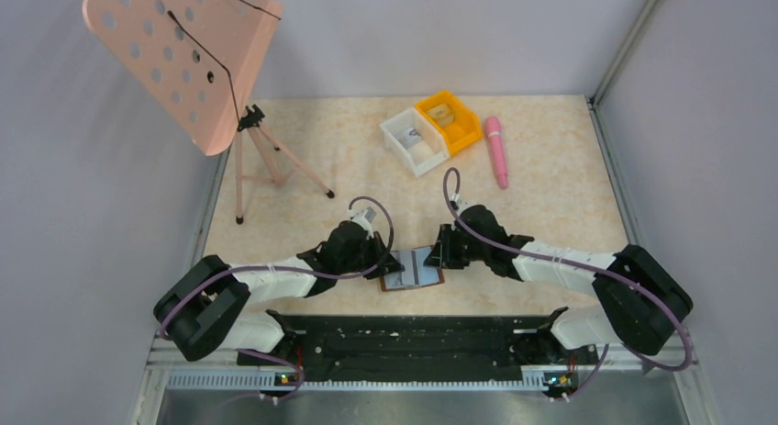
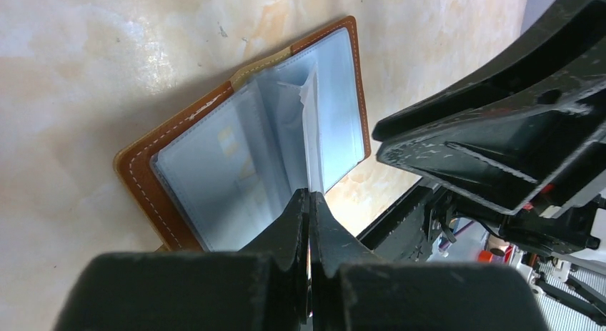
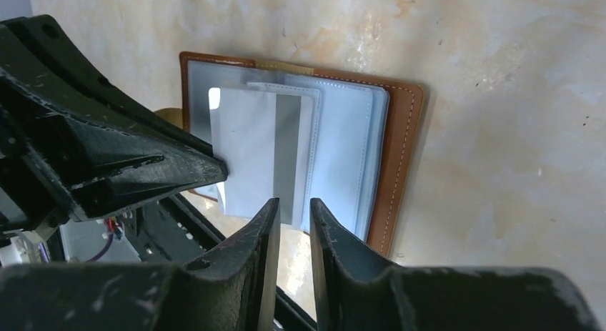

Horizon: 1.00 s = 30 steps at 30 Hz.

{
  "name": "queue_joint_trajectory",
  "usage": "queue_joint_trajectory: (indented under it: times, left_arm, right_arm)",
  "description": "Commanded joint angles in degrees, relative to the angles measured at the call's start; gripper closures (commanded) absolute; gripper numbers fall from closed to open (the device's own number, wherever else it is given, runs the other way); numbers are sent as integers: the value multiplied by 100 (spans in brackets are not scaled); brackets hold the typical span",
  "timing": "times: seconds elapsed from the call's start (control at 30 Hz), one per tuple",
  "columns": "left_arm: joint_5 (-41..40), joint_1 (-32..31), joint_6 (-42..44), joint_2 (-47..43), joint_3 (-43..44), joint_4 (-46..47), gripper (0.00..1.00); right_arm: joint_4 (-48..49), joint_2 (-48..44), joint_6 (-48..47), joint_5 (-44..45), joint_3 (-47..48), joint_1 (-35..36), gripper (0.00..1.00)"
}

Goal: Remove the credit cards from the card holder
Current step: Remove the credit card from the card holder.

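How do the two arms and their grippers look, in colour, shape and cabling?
Both arms alternate bulky black joint housings with white links. The left arm and right arm each carry a purple cable looping along them. The left gripper and right gripper have black, wedge-shaped fingers, scuffed with pale specks.

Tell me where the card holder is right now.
In the top view, the card holder lies open on the table, central and close to the near edge, directly between the left gripper and the right gripper.
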Motion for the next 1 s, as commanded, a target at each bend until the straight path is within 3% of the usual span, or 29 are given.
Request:
queue_joint_trajectory:
  times: [0.0, 0.33, 0.4, 0.5, 0.77, 0.9, 0.97]
  left_arm:
    - [145, 36, 142, 34, 150, 338, 100]
    - [243, 64, 180, 172, 165, 382, 100]
    - [225, 69, 162, 173, 177, 359, 92]
    - [163, 72, 167, 171, 191, 275, 90]
    - [203, 73, 117, 200, 117, 438, 100]
    - [142, 81, 86, 186, 117, 375, 88]
    - [176, 81, 108, 194, 129, 377, 86]
  right_arm:
    - [422, 257, 62, 21, 297, 95, 77]
    - [660, 666, 145, -32, 205, 95, 77]
    - [656, 672, 149, -31, 196, 95, 77]
    - [634, 654, 139, 4, 184, 95, 77]
    - [591, 628, 139, 78, 174, 95, 77]
    - [590, 639, 130, 100, 174, 95, 77]
    - [595, 645, 133, 100, 169, 96, 77]
